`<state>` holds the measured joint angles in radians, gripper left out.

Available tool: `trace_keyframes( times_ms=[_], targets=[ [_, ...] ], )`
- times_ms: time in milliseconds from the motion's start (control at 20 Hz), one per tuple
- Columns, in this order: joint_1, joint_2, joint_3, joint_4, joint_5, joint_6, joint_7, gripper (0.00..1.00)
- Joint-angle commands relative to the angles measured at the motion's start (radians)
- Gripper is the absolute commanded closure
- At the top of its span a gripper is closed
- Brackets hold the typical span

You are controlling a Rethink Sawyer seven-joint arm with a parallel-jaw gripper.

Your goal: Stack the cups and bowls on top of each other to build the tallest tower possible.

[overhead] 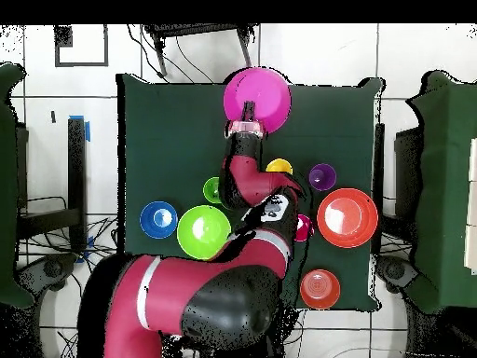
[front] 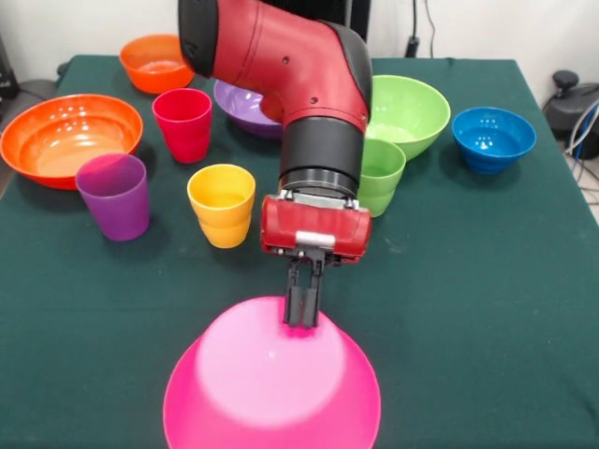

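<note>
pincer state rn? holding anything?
Pincer: fingers close together, tips at the top of the upturned pink bowl; whether it grips the bowl cannot be told.

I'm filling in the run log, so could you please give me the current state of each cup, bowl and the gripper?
pink bowl: upturned, near table edge
gripper: fingers close together, at the pink bowl's top
large orange bowl: upright, empty
small orange bowl: upright, empty
purple bowl: upright, partly hidden
green bowl: upright, empty
blue bowl: upright, empty
red cup, purple cup, yellow cup, green cup: upright, unstacked
</note>
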<state>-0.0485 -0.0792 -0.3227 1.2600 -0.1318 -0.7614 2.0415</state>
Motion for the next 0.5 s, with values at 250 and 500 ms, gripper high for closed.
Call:
trace_keyframes(
  times_ms=[250,500],
  targets=[
    [-0.088,0.054,0.286,0.097,-0.143,0.362,0.207,0.00],
    [-0.091,0.060,0.283,0.094,-0.136,0.334,0.213,0.00]
  ],
)
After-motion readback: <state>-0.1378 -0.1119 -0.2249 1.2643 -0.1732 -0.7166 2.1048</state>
